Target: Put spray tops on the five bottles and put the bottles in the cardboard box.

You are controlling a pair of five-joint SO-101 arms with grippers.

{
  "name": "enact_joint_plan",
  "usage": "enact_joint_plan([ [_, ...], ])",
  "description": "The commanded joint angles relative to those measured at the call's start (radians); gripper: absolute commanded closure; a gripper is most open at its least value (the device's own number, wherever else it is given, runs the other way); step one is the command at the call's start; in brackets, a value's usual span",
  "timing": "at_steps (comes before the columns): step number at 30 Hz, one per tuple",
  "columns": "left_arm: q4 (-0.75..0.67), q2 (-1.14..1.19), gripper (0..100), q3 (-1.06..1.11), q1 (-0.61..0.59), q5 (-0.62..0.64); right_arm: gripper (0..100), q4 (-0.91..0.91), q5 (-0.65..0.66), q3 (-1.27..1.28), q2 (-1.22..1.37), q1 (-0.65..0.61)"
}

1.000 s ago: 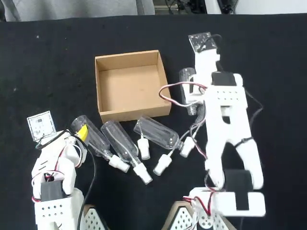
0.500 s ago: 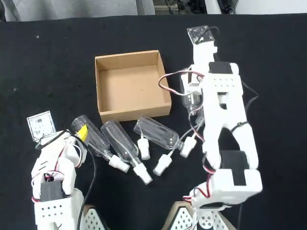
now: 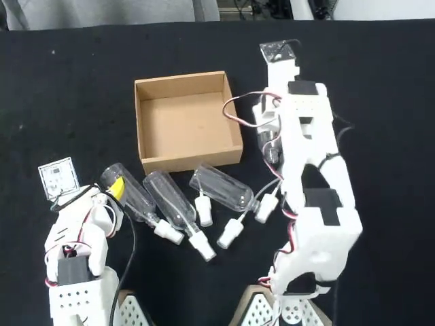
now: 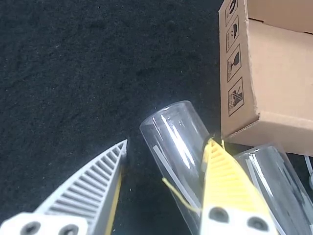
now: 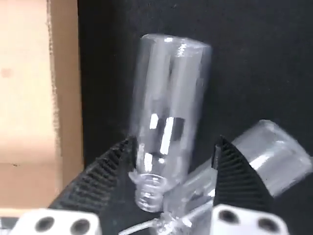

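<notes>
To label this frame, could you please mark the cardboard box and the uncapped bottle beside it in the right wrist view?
cardboard box (image 3: 183, 129), high view, bare inner floor.
uncapped bottle (image 5: 168, 107), right wrist view, clear body.

The cardboard box (image 3: 187, 122) sat open on the black worktop (image 3: 68, 81). Just below it three clear bottles (image 3: 223, 188) lay side by side, with white spray tops (image 3: 202, 246) at their neck ends. The right arm (image 3: 309, 136) stretched along the box's right side, over a fourth bottle (image 3: 269, 146). The left hand (image 3: 114, 188) sat at the leftmost bottle's base end.
</notes>
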Motion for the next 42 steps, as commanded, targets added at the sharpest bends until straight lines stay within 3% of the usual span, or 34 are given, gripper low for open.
enact_joint_plan([
  [1,0.000,-0.014,77,0.022,-0.002,-0.002,77.1,-0.021,-0.003,-0.071,0.002,-0.051],
  [20,0.000,-0.014,77,0.022,-0.002,-0.002,77.7,-0.025,-0.012,-0.093,0.134,-0.035],
  [29,0.000,-0.014,77,0.022,-0.002,-0.002,98.8,-0.018,-0.005,-0.093,0.128,-0.032],
  [42,0.000,-0.014,77,0.022,-0.002,-0.002,98.7,0.063,-0.014,-0.085,0.036,0.023],
])
